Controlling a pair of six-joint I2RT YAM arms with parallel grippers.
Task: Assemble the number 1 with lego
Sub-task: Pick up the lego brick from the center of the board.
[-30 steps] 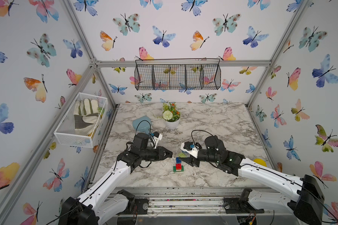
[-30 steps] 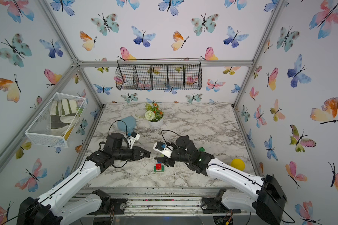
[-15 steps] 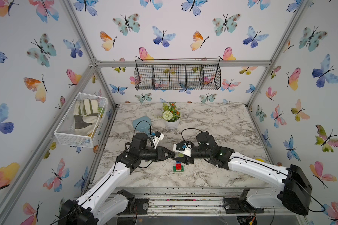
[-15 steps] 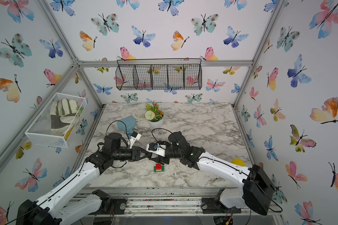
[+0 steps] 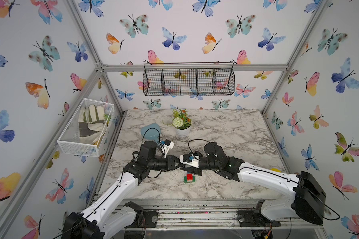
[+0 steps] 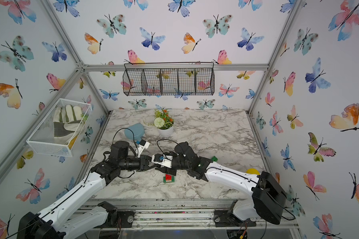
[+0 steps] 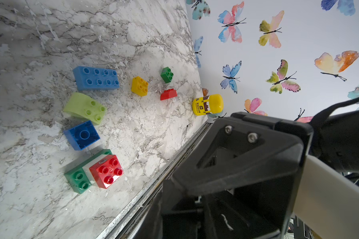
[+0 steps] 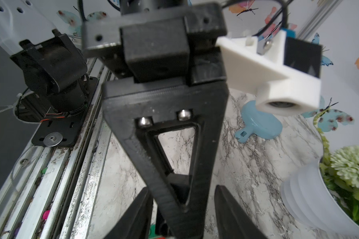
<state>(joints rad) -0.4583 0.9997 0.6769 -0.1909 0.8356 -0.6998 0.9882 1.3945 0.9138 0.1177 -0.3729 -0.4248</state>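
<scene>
A robot lab booth: aluminium frame [image 5: 195, 67], butterfly-paper walls [image 5: 216, 24], marble-look tabletop [image 5: 236, 134]; arms [image 5: 263, 178] on a rail [image 5: 195, 215].

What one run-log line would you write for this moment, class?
left gripper: shut | right gripper: open around left tip | stack: red on white on green

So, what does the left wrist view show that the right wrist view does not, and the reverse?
Only the left wrist view clearly shows the long blue brick, yellow brick, small green brick, red brick, lime brick, dark blue brick, the red-topped stack and the yellow jar. Only the right wrist view shows the left gripper close up, the light blue object and the potted plant. Both show the marble table and the butterfly wall.
</scene>
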